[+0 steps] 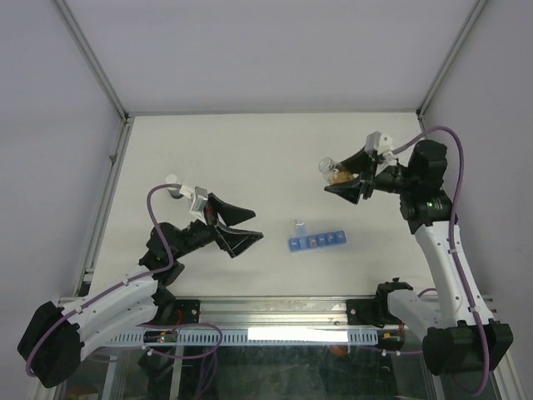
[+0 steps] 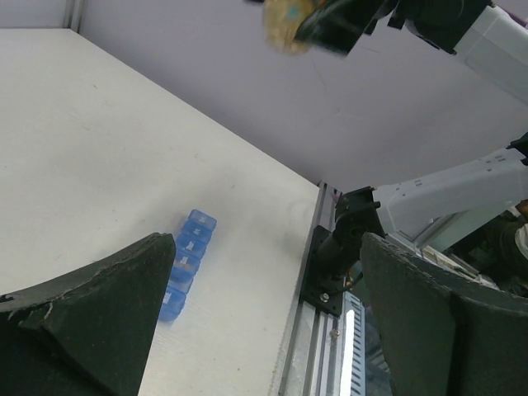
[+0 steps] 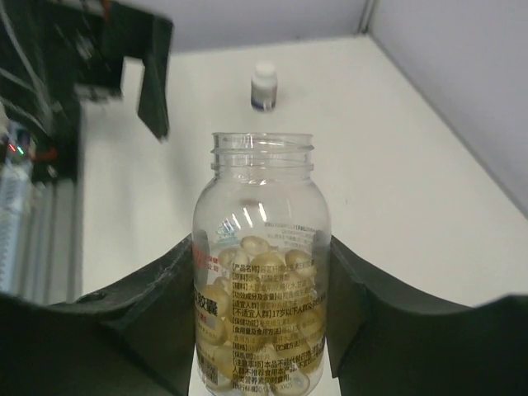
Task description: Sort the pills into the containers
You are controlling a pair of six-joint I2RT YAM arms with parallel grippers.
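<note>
The pills [image 3: 257, 326] are yellow capsules inside a clear, uncapped bottle [image 3: 262, 206]. My right gripper [image 3: 262, 252] is shut on that bottle and holds it above the right half of the table, where the top view shows the bottle [image 1: 330, 171] tilted in the right gripper [image 1: 344, 185]. The containers [image 1: 316, 242] are a blue pill-organiser strip lying mid-table; its second lid from the left stands up. My left gripper [image 1: 239, 223] hovers open and empty to the left of the strip, which also appears as the containers [image 2: 188, 257] past the left finger [image 2: 99, 322].
A small white bottle with a dark band [image 1: 173, 185] stands on the table behind the left arm, and shows as the small bottle [image 3: 264, 85] in the right wrist view. The table's metal front rail [image 2: 326, 330] runs close to the strip.
</note>
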